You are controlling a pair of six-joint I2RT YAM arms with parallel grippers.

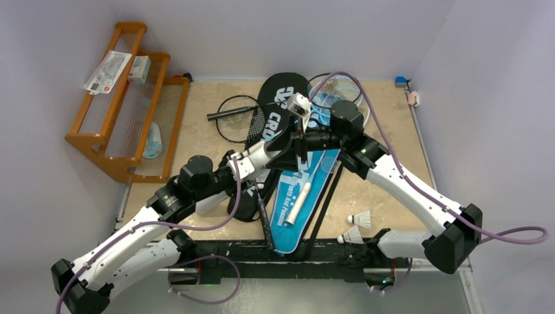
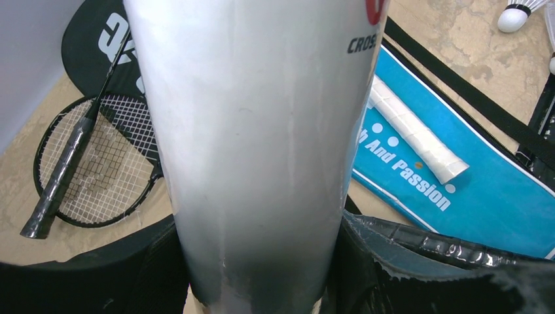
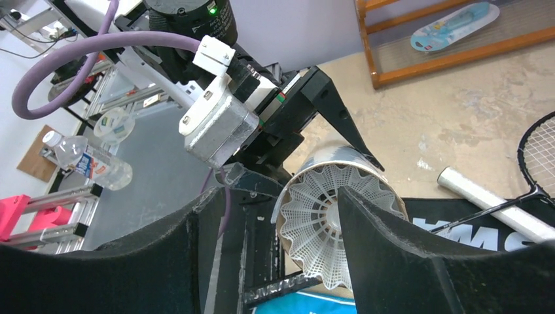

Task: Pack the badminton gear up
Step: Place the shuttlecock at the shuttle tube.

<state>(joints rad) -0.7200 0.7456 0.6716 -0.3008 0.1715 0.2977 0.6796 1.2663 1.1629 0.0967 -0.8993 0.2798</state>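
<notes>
My left gripper [image 2: 262, 261] is shut on the white tube [image 2: 255, 131], which fills the left wrist view and is held up over the table's middle [image 1: 283, 140]. A white shuttlecock [image 3: 307, 216] sits skirt-outward in the tube's open mouth [image 3: 340, 154]. Around that mouth my right gripper [image 3: 275, 196] stands open, one finger in front of the skirt. Below lie the blue cover [image 1: 301, 196], with a white racket grip [image 2: 419, 134] on it, and the black cover [image 1: 278, 104]. The black racket [image 1: 239, 118] lies at the back. Two more shuttlecocks [image 1: 361, 219] [image 1: 351, 237] rest front right.
The orange wooden rack [image 1: 124, 104] stands along the back left with packets on it. A black strap [image 1: 327, 209] trails from the blue cover toward the near edge. A small blue object [image 1: 400, 81] sits in the back right corner.
</notes>
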